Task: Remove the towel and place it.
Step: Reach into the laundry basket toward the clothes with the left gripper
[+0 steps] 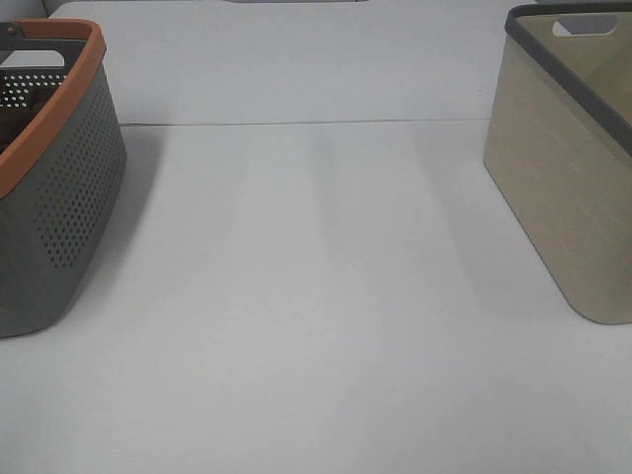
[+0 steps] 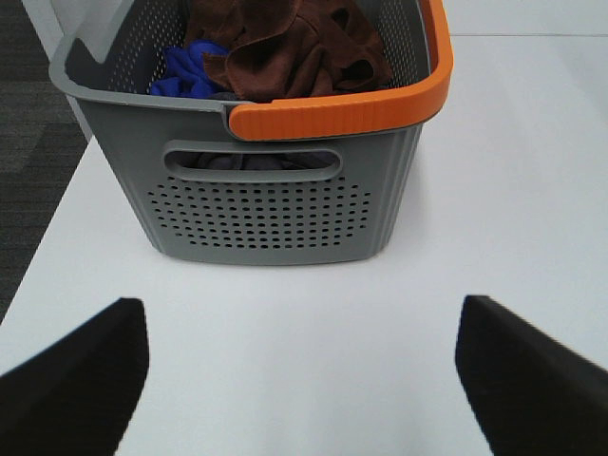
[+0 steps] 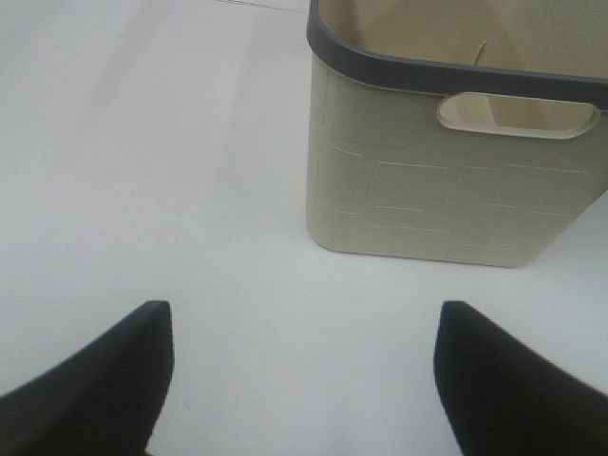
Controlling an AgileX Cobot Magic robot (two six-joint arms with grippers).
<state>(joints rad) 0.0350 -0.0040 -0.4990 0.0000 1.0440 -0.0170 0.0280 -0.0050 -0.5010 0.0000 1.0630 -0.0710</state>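
The dark brown towel lies crumpled inside a grey perforated basket with an orange rim, on top of a blue cloth. In the exterior high view that basket stands at the left edge and a bit of the towel shows there. My left gripper is open and empty, well above the table just in front of the basket's handle side. My right gripper is open and empty, in front of a beige basket with a dark grey rim. Neither gripper shows in the exterior high view.
The beige basket stands at the right edge of the white table; what shows of its inside looks empty. A seam crosses the table at the back. The table's left edge and dark floor show beside the grey basket.
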